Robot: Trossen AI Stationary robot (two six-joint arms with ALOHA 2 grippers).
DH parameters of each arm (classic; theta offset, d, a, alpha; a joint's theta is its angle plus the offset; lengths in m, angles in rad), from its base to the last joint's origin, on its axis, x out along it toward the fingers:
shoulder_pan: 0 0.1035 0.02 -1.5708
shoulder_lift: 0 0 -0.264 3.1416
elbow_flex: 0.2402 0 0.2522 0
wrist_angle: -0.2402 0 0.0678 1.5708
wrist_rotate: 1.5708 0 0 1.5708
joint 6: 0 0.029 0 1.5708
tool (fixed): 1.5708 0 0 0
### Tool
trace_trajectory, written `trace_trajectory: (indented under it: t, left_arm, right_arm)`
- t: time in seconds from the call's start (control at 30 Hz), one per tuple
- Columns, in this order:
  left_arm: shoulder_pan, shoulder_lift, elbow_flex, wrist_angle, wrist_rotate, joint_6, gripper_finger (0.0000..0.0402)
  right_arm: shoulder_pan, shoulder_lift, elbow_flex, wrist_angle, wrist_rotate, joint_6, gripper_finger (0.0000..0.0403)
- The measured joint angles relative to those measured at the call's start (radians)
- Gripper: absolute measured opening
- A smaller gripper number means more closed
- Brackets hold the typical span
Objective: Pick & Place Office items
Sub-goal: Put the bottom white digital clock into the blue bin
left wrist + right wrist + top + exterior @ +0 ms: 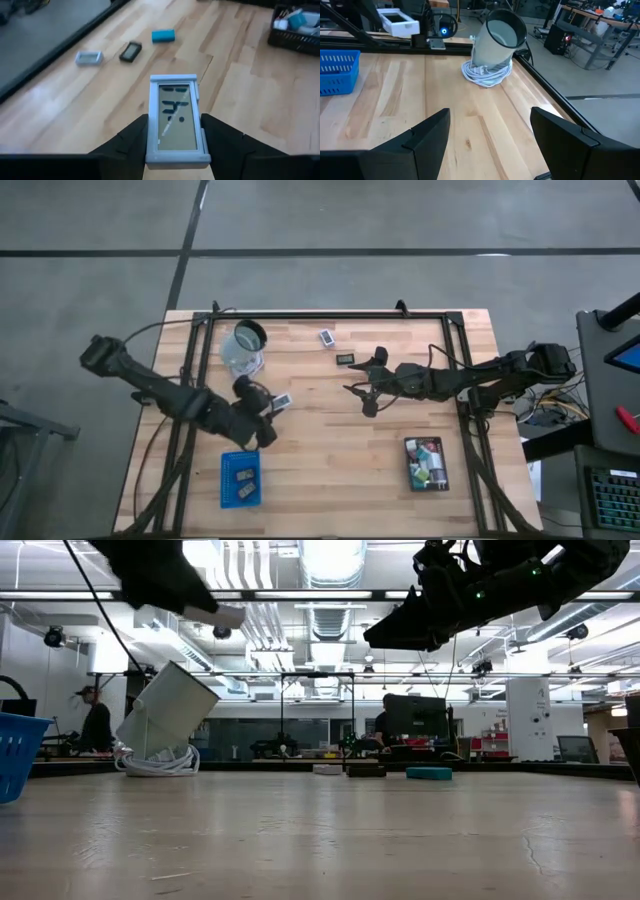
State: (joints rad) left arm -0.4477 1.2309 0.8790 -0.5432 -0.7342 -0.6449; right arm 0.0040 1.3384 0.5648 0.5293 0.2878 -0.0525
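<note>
My left gripper is near the table's left-middle, above the blue tray's far side, shut on a flat white rectangle with a display-like face. That rectangle also shows raised in the low view. My right gripper hovers open over the table's middle, its fingers wide apart and touching nothing. A white rectangle and a dark rectangle lie flat near the far edge. A teal block lies flat beside them. My left gripper pinches the white rectangle between its two fingers, one on each long edge at its near half. The fingers come slanting down from the table's left, lying along it. It is lifted clear of the table, face up, with its far end sticking out past the fingertips.
A blue tray near the table's near-left edge holds two flat pieces. A black tray at near right holds several coloured pieces. A white round cylinder leans tilted on a coiled white cord at far left. Bare wood lies between the trays.
</note>
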Motion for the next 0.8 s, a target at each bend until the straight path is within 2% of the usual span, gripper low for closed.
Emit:
trace_trajectory:
  t: [0.17, 0.5, 0.8]
  left_arm:
    - [-0.097, 0.009, 0.012, -0.137, -0.014, -0.235, 0.0169]
    - [-0.347, 0.014, 0.004, -0.258, 0.039, -0.555, 0.0170]
    - [-0.579, 0.014, -0.002, -0.289, 0.042, -0.696, 0.0170]
  right_arm:
    - [0.000, 0.000, 0.000, 0.000, 0.000, 0.000, 0.0274]
    - [0.000, 0.000, 0.000, 0.000, 0.000, 0.000, 0.0274]
    - [0.000, 0.000, 0.000, 0.000, 0.000, 0.000, 0.0274]
